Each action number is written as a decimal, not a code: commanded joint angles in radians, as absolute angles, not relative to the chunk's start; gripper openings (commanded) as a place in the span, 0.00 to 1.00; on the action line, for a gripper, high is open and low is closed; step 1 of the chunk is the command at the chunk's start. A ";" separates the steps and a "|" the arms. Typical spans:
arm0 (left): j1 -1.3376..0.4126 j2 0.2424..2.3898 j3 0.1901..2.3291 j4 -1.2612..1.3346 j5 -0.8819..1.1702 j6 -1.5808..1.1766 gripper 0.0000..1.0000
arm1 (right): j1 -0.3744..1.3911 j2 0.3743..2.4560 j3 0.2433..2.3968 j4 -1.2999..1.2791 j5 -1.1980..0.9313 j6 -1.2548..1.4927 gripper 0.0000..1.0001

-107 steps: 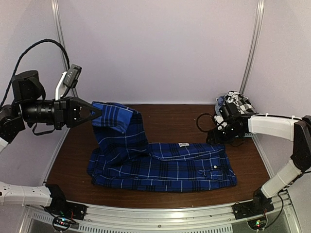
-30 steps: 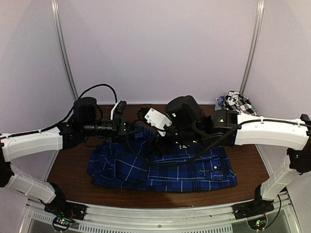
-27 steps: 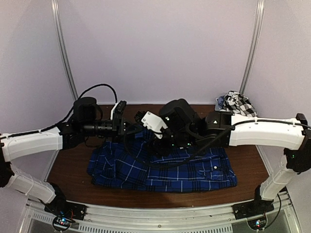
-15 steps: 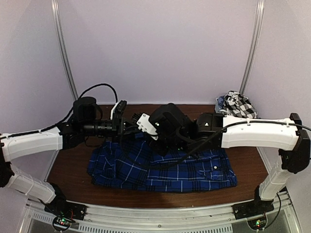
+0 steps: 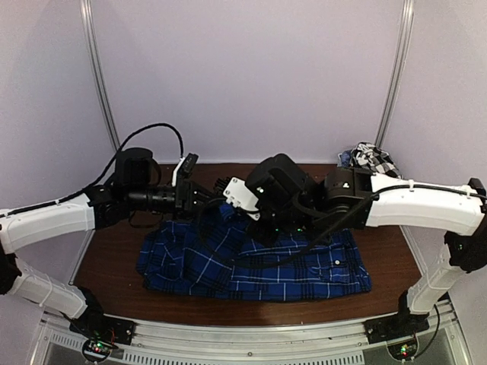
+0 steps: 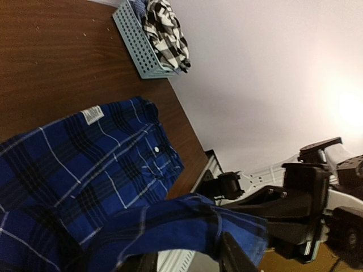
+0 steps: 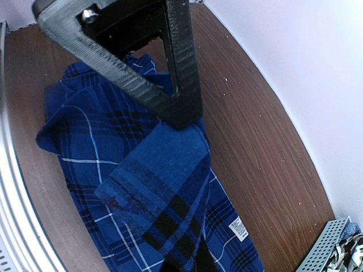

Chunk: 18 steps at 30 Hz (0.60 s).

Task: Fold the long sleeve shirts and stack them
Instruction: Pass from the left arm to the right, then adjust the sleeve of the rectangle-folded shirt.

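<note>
My right gripper (image 7: 182, 116) has clamped onto the blue shirt's (image 5: 304, 270) fold and the left gripper (image 6: 187, 258) has spread. Table (image 5: 114, 243) wood shows at the shirt's nine o'clock.

A dark brown wood-grain bench (image 5: 114, 251) is bounded at the back and sides by pale walls (image 5: 251, 76) and at the near edge by a metal rail (image 5: 251, 334). A royal-blue plaid shirt (image 5: 304, 270) is spread across the middle of the bench, its white label turned up near the far edge, while one part of it is held up off the surface. A grey slotted basket (image 6: 136, 48) is set at the far right corner, apart from that shirt, and a black-and-white check shirt (image 5: 374, 161) is heaped in it.
</note>
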<state>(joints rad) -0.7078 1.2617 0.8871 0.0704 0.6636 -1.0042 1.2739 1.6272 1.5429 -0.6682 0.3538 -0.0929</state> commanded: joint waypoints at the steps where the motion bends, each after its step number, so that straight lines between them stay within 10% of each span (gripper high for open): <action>1: -0.703 1.175 0.944 -0.129 0.510 -0.764 0.45 | 1.281 1.516 1.654 -0.828 0.227 -0.026 0.00; 8: -0.701 1.034 0.805 -0.193 0.345 -0.644 0.72 | 1.263 1.544 1.811 -1.006 0.223 0.070 0.00; 18: -0.702 0.788 0.479 -0.015 0.316 -0.609 0.70 | 1.125 1.596 1.878 -0.991 0.091 0.133 0.00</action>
<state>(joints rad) -0.7074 0.8833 0.5732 -0.1379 0.3508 -0.6529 1.1641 1.5787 1.8465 -0.9775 0.1516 0.0944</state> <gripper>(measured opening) 0.712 0.019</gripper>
